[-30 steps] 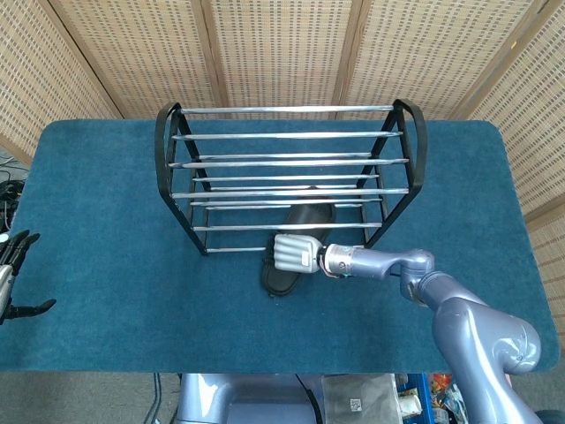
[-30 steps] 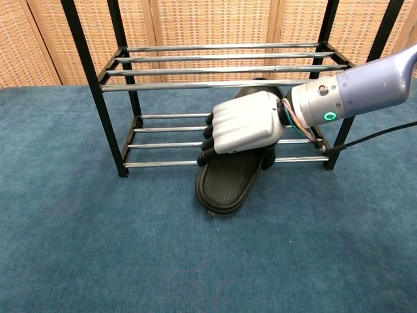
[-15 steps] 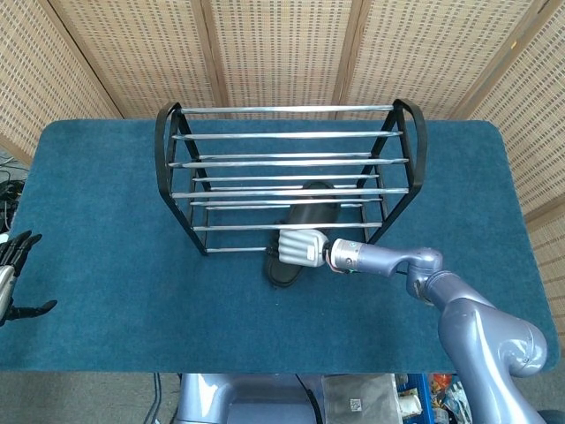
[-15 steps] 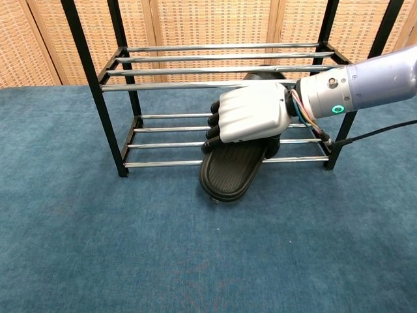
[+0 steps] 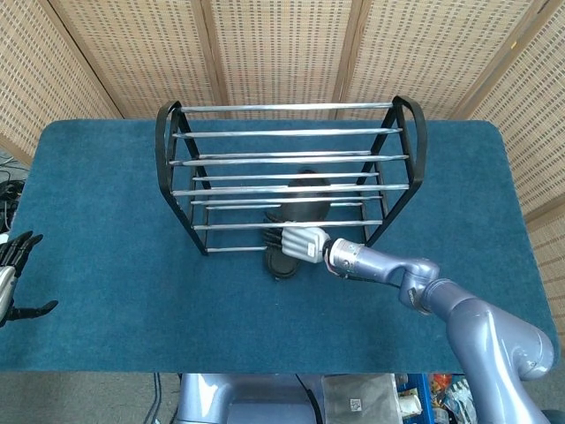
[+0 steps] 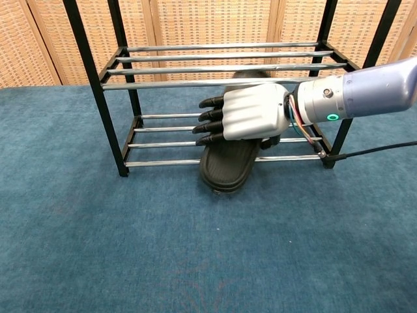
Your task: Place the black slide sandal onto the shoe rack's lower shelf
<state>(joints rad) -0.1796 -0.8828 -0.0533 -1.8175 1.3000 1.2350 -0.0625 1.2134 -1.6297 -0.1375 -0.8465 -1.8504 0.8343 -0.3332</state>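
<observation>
The black slide sandal (image 6: 225,171) lies on the lower shelf bars (image 6: 163,145) of the black shoe rack (image 6: 98,85), its near end sticking out over the front bar. My right hand (image 6: 251,119) lies flat over the sandal's top, fingers stretched straight out to the left and no longer wrapped around it. In the head view the sandal (image 5: 284,264) shows under the rack (image 5: 164,141) bars, with the right hand (image 5: 300,243) at the front rail. My left hand (image 5: 11,276) hovers at the far left edge, fingers apart, holding nothing.
The rack stands mid-table on blue carpet-like cloth (image 5: 106,230). Its upper shelf (image 6: 221,65) carries nothing. Wicker screens (image 5: 282,44) close off the back. A black cable (image 6: 378,150) runs from my right wrist.
The right hand has pushed the sandal further in onto the lower shelf. Its fingers, curled over the sandal's edge before, are now straightened. The left hand has stayed still.
</observation>
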